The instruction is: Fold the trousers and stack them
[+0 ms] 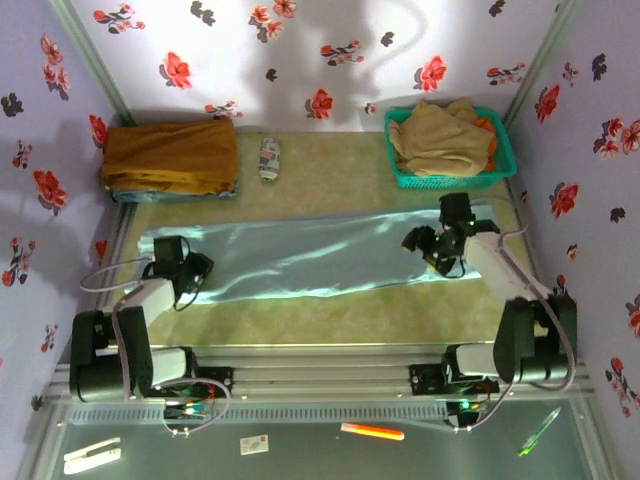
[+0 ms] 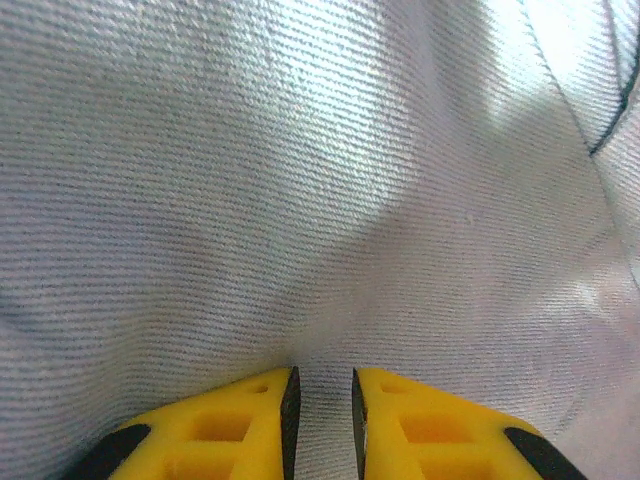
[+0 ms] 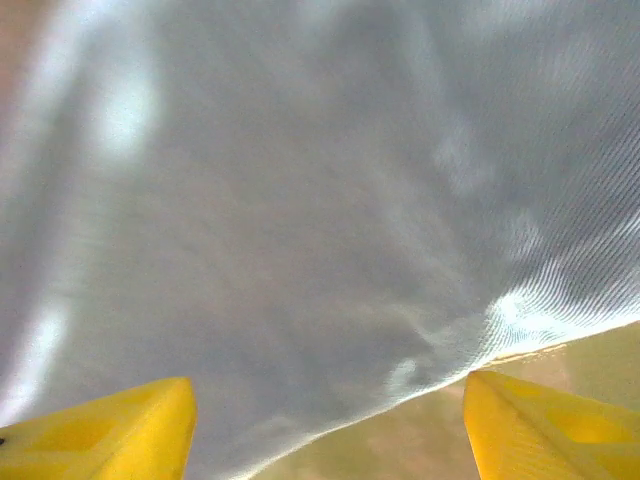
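Stretching as one long flat band across the surface (image 1: 330,165), the pale aqua-blue trousers (image 1: 310,260) lie from the left side to the right, in the middle of the olive mat.

At the band's left end the left claw (image 1: 192,272) sits low on the cloth. In the left wrist view its yellow fingers (image 2: 250,425) stand nearly together, leaving only a thin slot, and the trousers (image 2: 300,200) run into that slot with creases drawing in toward it, but the left claw (image 2: 322,390) is still part open and pinches nothing yet.

Behind it, at the back left, a folded mustard-brown garment (image 1: 170,155) rests well apart from the trousers, and a small bottle (image 1: 270,158) lies just to its right.

At the band's right end the right claw (image 1: 435,250) hovers over the cloth. In the right wrist view the right claw (image 3: 330,410) is spread wide, one yellow finger (image 3: 120,430) at each lower corner, nothing gripped between them; the trousers' (image 3: 300,200) edge crosses the gap, bare surface (image 3: 580,350) showing beside it.

At the back right a green basket (image 1: 505,160) holds a crumpled tan garment (image 1: 440,135).
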